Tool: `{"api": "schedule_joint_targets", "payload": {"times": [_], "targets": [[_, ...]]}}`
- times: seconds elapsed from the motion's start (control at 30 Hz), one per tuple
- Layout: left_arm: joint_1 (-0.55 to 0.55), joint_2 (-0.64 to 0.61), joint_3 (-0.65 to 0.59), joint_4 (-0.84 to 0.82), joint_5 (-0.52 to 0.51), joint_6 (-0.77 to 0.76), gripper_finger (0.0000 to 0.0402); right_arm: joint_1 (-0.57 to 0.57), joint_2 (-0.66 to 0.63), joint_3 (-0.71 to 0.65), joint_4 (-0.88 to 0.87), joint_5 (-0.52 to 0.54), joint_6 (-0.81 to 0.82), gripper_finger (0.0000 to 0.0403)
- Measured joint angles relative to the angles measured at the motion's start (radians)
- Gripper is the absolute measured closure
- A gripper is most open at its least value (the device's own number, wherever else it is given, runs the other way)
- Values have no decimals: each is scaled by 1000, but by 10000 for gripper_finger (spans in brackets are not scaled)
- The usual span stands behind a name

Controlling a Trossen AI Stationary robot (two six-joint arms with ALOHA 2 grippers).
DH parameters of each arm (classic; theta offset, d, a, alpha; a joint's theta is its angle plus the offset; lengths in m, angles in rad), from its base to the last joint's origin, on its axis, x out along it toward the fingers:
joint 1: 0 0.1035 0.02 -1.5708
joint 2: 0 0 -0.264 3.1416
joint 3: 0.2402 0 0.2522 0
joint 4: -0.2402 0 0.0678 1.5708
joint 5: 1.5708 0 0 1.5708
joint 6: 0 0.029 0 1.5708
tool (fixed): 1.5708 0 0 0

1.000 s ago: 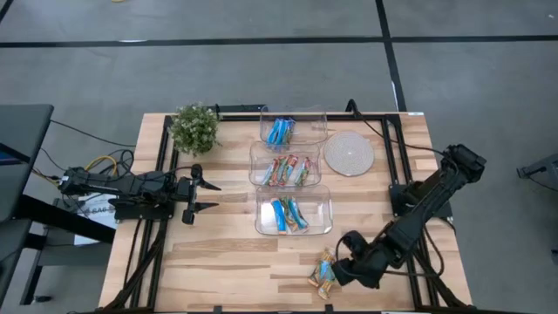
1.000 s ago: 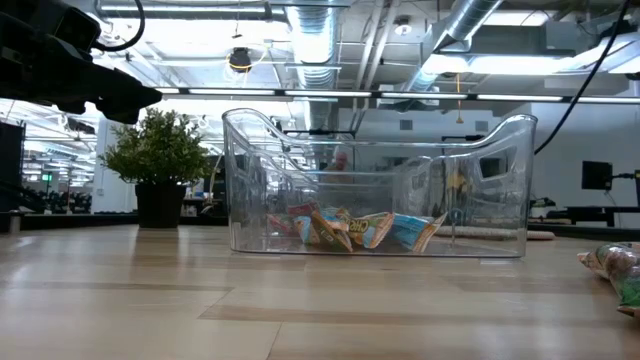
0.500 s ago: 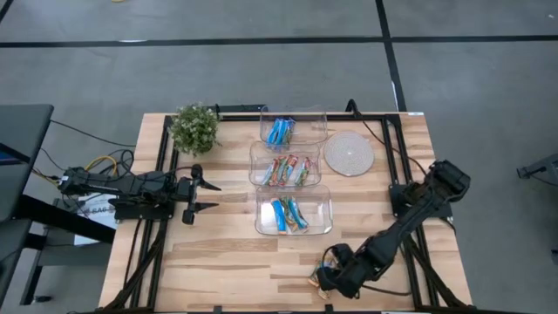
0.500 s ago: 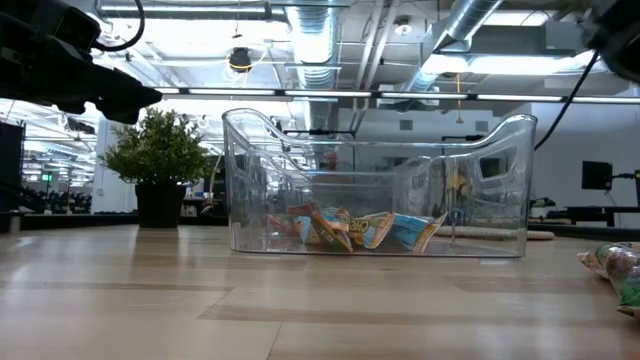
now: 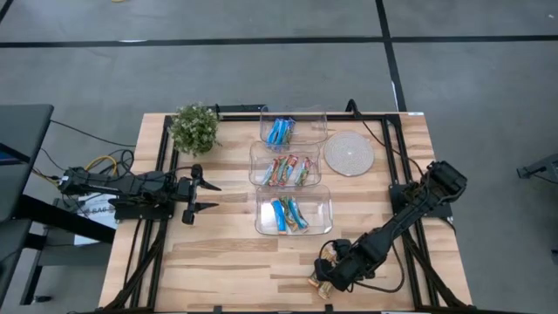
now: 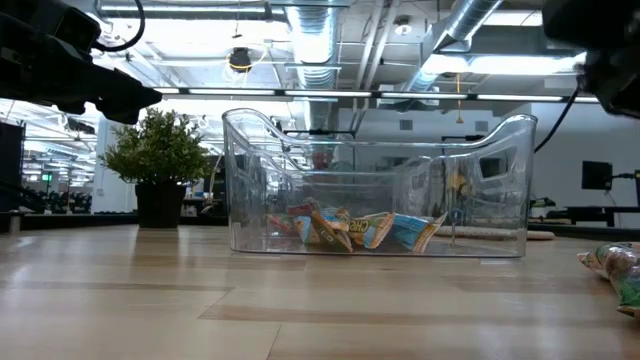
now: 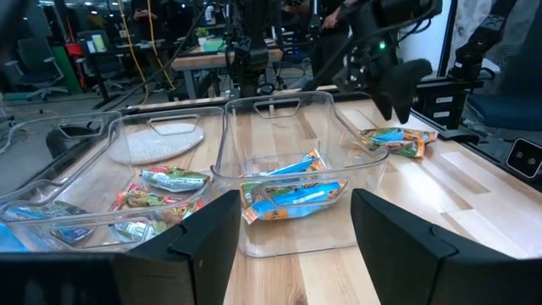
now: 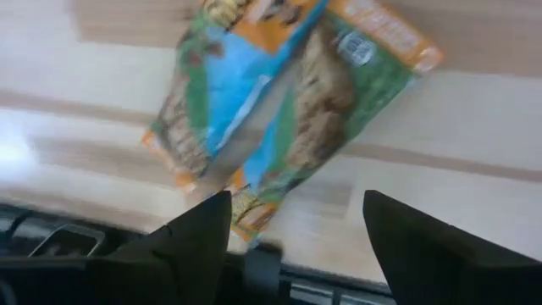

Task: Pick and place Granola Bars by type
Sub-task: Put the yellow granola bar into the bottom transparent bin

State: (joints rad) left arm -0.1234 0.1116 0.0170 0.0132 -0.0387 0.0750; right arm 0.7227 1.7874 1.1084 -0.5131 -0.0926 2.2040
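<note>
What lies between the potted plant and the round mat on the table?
In the high view, a clear tub of blue bars sits between the plant and the mat.

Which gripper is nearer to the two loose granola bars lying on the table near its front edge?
Right. The right gripper hangs open directly over the loose granola bars, while the left gripper waits open far across the table, beside the tubs.

No words or numbers clear enough to read; only blurry print on the orange, green and blue bar wrappers (image 8: 279,102).
</note>
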Motion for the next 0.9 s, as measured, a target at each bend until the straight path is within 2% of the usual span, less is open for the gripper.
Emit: {"api": "schedule_joint_targets", "payload": {"times": [0.4, 0.6, 0.73, 0.9], "targets": [[0, 1, 0, 0, 1, 0, 182, -23, 123, 2, 83, -82, -3, 142], [0, 5, 0, 0, 1, 0, 182, -39, 141, 4, 95, -111, -23, 148], [0, 6, 0, 0, 1, 0, 182, -36, 142, 3, 88, -113, -27, 178], [0, 6, 0, 0, 1, 0, 182, -33, 143, 2, 75, -119, -29, 250]]}}
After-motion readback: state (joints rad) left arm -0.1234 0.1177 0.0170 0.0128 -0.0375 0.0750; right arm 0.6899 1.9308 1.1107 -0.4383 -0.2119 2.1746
